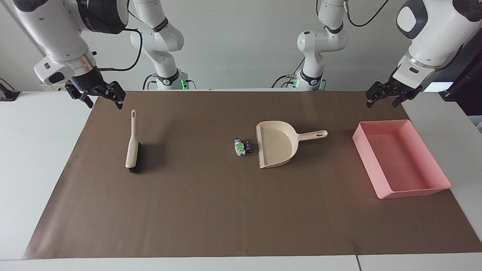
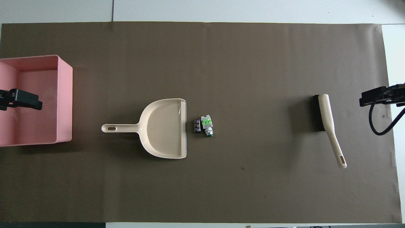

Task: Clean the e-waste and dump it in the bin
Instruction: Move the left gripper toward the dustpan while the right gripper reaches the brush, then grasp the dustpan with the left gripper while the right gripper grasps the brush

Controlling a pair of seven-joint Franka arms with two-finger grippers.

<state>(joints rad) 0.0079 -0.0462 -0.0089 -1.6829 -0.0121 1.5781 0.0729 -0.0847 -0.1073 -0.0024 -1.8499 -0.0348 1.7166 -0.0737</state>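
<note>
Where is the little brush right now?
The brush lies on the brown paper toward the right arm's end of the table, handle pointing toward the robots, well apart from the e-waste and dustpan.

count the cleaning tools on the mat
2: a beige dustpan beside the e-waste at mid-mat, and a hand brush toward the right arm's end. Nothing hides more.

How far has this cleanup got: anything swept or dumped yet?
Nothing is done. The e-waste lies on the mat beside the dustpan mouth; the bin looks empty. In hand: nothing; the left gripper and right gripper hang open in the air, the brush untouched. Left: sweep, lift, dump.
</note>
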